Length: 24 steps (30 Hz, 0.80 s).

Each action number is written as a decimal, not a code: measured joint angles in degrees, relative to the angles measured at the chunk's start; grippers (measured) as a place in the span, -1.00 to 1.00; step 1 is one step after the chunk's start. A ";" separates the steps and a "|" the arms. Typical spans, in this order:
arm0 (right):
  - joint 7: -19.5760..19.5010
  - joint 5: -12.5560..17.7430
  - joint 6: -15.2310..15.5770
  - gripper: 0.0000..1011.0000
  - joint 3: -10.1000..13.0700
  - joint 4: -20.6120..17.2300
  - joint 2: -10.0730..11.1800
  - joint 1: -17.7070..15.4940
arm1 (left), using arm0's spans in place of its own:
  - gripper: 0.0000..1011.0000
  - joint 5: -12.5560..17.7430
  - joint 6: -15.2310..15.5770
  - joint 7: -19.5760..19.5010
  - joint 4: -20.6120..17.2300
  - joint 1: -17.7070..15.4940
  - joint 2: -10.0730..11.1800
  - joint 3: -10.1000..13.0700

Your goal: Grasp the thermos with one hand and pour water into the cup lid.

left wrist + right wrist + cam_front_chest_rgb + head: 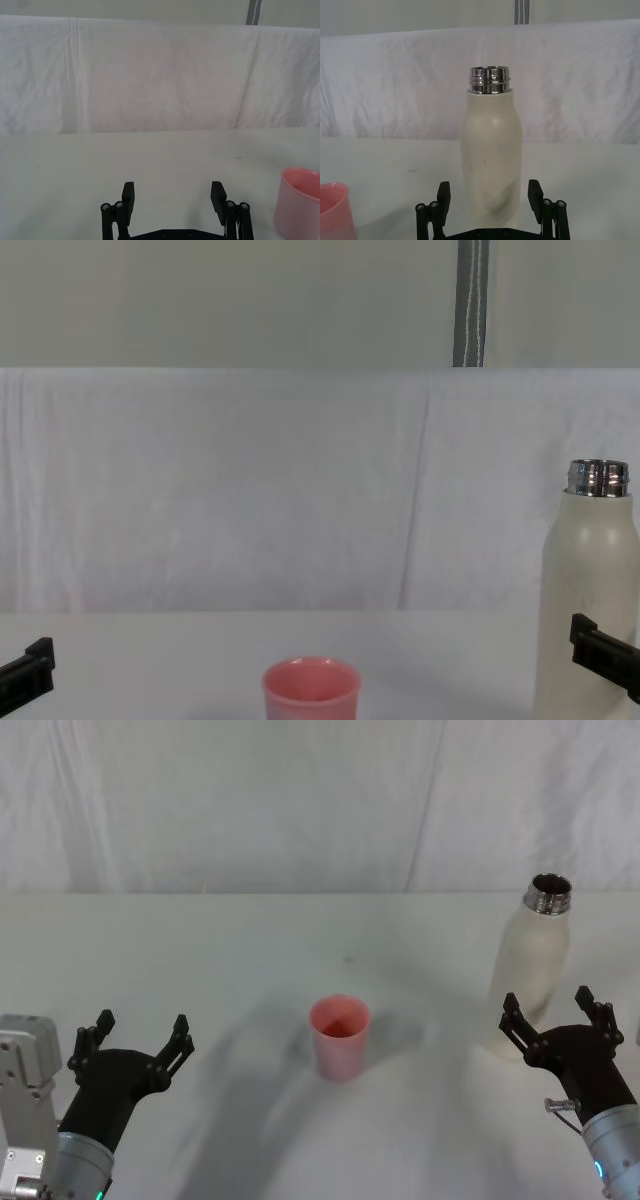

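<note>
Head view: thermos [532, 970] stood upright on right side of white desk [250, 940], cap off. Pink cup lid [340, 1037] stood near middle, well apart from thermos. Right gripper [558, 1014] was spread wide, just in front of thermos, holding nothing. Left gripper [134, 1038] was spread wide too, near desk's left side.

Right wrist view: thermos [491, 160] stood between spread fingers [443, 193], touch unclear.

Chest view: cup lid [310, 692] sat left of thermos [588, 600].
</note>
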 joint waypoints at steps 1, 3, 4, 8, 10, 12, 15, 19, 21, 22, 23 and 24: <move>0.37 0.14 -0.03 0.98 0.21 0.56 -0.23 0.39 | 0.98 0.00 0.00 0.00 0.00 0.00 0.00 0.00; 0.75 0.22 -0.10 0.98 0.37 1.14 -0.48 0.80 | 0.98 0.00 0.00 0.00 0.00 0.00 0.00 0.00; 1.16 0.26 -0.20 0.98 0.53 1.65 -0.69 1.17 | 0.98 0.00 0.00 0.00 0.00 0.00 0.00 0.00; 2.05 0.29 -0.37 0.98 1.01 2.85 -1.17 2.00 | 0.98 0.00 0.00 0.00 0.00 0.00 0.00 0.00; 2.54 0.29 -0.51 0.98 1.31 3.57 -1.43 2.49 | 0.98 0.00 0.00 0.00 0.00 0.00 0.00 0.00; 2.86 0.29 -0.59 0.98 1.48 3.94 -1.55 2.78 | 0.98 0.00 0.00 0.00 0.00 0.00 0.00 0.00; 3.43 0.34 -0.77 0.98 1.81 4.87 -1.84 3.49 | 0.98 0.00 0.00 0.00 0.00 0.00 0.01 0.00; 4.10 0.43 -0.86 0.98 2.03 6.02 -2.05 4.43 | 0.98 0.00 0.00 0.00 0.00 0.00 0.00 0.00; 4.32 0.45 -0.87 0.98 2.05 6.44 -2.11 4.81 | 0.98 0.00 0.00 0.00 0.00 0.00 0.00 0.00; 4.53 0.45 -0.88 0.98 2.06 6.82 -2.16 5.13 | 0.98 0.00 0.00 0.00 0.00 0.00 0.00 0.00; 4.72 0.45 -0.89 0.98 2.04 7.27 -2.20 5.50 | 0.98 0.00 0.00 0.00 0.00 0.00 0.00 0.00; 4.72 0.45 -0.89 0.98 2.04 7.27 -2.20 5.50 | 0.98 0.00 0.00 0.00 0.00 0.00 0.00 0.00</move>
